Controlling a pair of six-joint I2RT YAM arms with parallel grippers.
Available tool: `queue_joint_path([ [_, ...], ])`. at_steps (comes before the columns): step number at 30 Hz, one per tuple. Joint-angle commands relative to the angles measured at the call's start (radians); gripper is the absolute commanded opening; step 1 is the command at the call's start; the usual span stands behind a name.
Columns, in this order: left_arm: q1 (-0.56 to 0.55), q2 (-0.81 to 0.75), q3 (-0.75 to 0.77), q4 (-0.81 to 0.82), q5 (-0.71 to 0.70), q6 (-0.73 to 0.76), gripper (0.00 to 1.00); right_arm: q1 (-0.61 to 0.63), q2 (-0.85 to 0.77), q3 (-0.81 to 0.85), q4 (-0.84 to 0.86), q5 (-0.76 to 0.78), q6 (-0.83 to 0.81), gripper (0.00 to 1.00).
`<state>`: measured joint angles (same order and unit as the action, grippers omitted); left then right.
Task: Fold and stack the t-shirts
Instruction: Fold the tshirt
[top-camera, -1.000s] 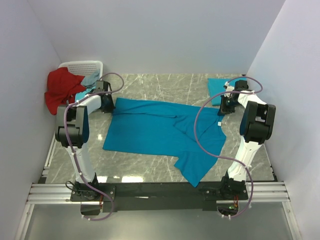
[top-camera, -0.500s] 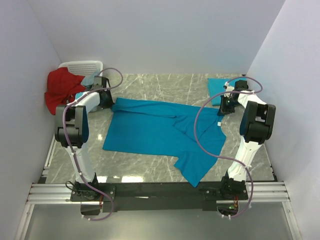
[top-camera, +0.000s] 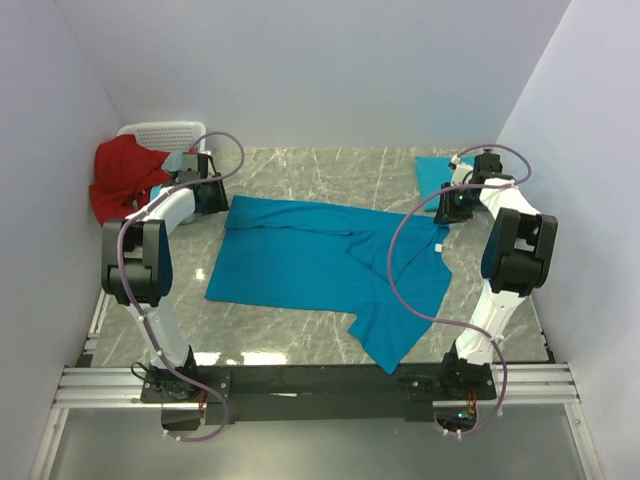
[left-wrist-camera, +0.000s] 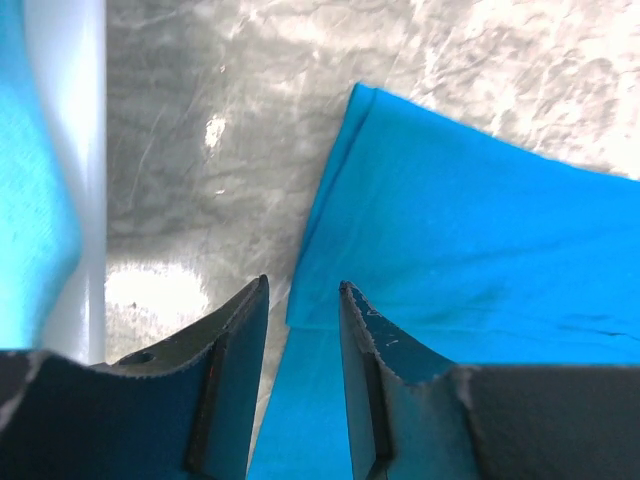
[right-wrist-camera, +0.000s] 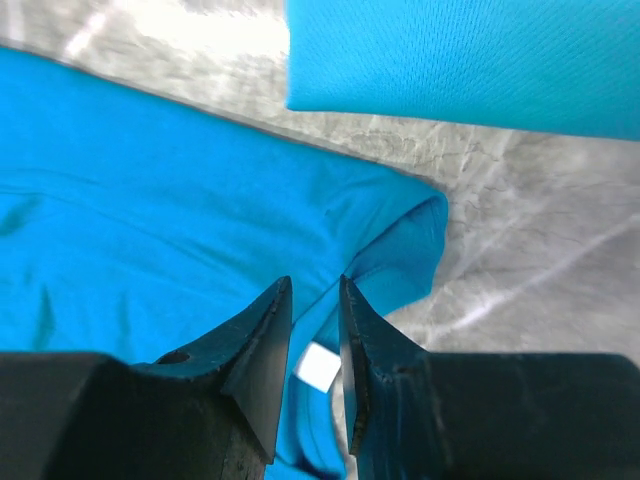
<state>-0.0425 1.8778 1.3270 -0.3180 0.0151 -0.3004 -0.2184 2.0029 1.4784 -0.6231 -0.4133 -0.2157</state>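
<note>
Both jaws stand narrowly parted and empty over far corners of the spread teal-blue cloth t-shirt (top-camera: 300, 260). Each should pinch squarely, then lift evenly.

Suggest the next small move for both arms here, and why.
Probably lift both clear, then reach for the near hem. The left gripper and right gripper stand parted over the far corners of the spread t-shirt, gripping nothing; it lies spread out, one sleeve trailing toward the near edge.
</note>
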Motion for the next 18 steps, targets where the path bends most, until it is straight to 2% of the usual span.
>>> queue_joint_path([
  [1, 0.004, -0.008, 0.049, 0.03, 0.04, 0.014, 0.41, -0.009, -0.092, -0.006, 0.008, -0.007, -0.016, 0.33],
  [6, 0.004, 0.067, 0.092, 0.031, 0.072, 0.018, 0.4, -0.016, -0.081, 0.005, -0.046, -0.059, -0.05, 0.33],
  [11, 0.004, 0.121, 0.132, 0.045, 0.101, 0.012, 0.4, -0.016, -0.046, 0.04, -0.171, -0.142, -0.1, 0.33],
  [18, 0.001, 0.152, 0.159, 0.069, 0.128, 0.009, 0.4, -0.016, -0.084, -0.044, -0.141, -0.139, -0.1, 0.32],
])
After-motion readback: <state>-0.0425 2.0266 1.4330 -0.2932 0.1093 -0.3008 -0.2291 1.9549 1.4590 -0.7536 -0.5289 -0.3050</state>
